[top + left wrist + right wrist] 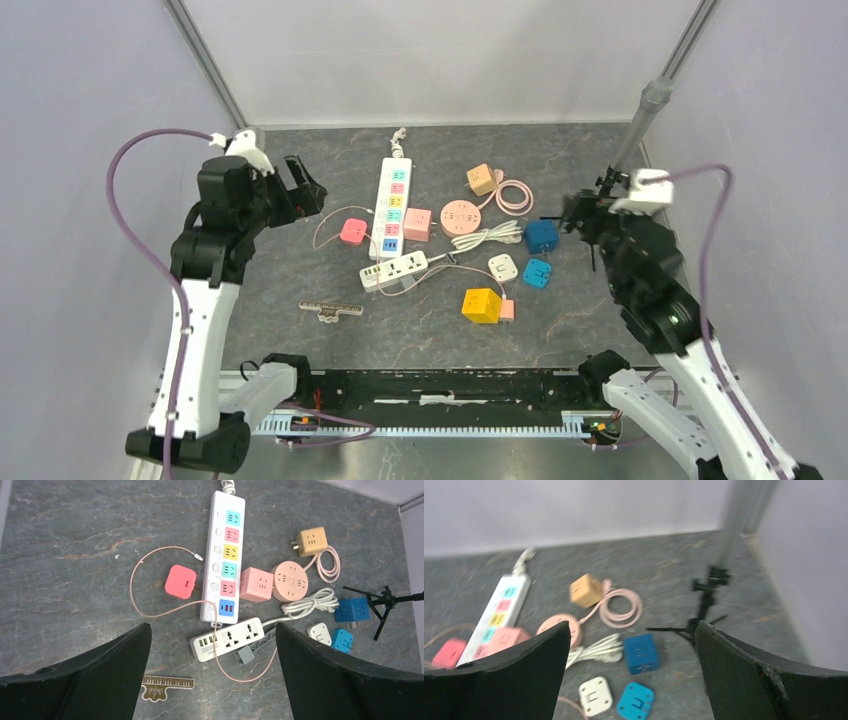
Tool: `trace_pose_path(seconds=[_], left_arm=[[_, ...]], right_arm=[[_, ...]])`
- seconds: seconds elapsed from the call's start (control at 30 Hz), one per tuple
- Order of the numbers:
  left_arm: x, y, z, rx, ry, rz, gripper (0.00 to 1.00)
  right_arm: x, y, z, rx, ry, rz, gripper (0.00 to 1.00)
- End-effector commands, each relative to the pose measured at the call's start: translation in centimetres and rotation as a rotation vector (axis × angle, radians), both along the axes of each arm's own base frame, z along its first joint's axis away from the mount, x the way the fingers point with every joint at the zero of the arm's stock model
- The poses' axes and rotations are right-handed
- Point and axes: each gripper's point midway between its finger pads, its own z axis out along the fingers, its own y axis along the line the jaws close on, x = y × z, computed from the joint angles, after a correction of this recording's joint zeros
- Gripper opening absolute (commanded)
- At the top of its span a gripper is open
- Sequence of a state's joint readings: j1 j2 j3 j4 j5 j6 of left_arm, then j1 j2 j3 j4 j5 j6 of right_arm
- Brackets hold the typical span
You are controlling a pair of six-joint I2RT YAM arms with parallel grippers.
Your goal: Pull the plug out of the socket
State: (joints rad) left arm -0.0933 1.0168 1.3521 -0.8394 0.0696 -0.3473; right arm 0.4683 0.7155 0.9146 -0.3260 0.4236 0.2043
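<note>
Hovering over the table (pixel 280 280), the left gripper (pixel 212 627) has its fingers wide apart, with nothing between them. The right gripper (pixel 631 627) is also spread wide and holds nothing. The coral plug (pixel 179 581) lies flat just left of the long white power strip (pixel 222 557), its prongs turned toward the strip but not inserted. A pink cube adapter (pixel 256 584) sits against the strip's other side.
</note>
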Motion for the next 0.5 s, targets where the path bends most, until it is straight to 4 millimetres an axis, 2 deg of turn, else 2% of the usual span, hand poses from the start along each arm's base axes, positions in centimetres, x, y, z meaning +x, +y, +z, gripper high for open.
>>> trace_pose_path(seconds=[0.0, 0.1, 0.2, 0.33, 0.47], left_arm=[[-2.7, 1.9, 2.0, 0.004, -0.101, 0.110, 1.00], [-5.1, 2.5, 3.3, -0.022, -0.159, 0.145, 1.00], [-7.4, 2.9, 4.1, -0.036, -0.199, 0.165, 1.00], [-10.0, 3.2, 4.3, -0.037, -0.201, 0.165, 1.00], [-11.8, 3.3, 3.9, -0.039, -0.185, 0.168, 1.00]], right_arm=[[-3.8, -7.2, 1.3, 0.007, -0.065, -0.319, 0.98], [-6.4, -9.3, 3.4, 0.044, -0.128, -0.366, 0.98], [-8.9, -11.2, 4.4, 0.060, -0.143, -0.418, 0.98], [-11.6, -13.1, 4.5, 0.097, -0.175, -0.461, 0.98], [-12.8, -13.8, 4.4, 0.100, -0.175, -0.468, 0.98]])
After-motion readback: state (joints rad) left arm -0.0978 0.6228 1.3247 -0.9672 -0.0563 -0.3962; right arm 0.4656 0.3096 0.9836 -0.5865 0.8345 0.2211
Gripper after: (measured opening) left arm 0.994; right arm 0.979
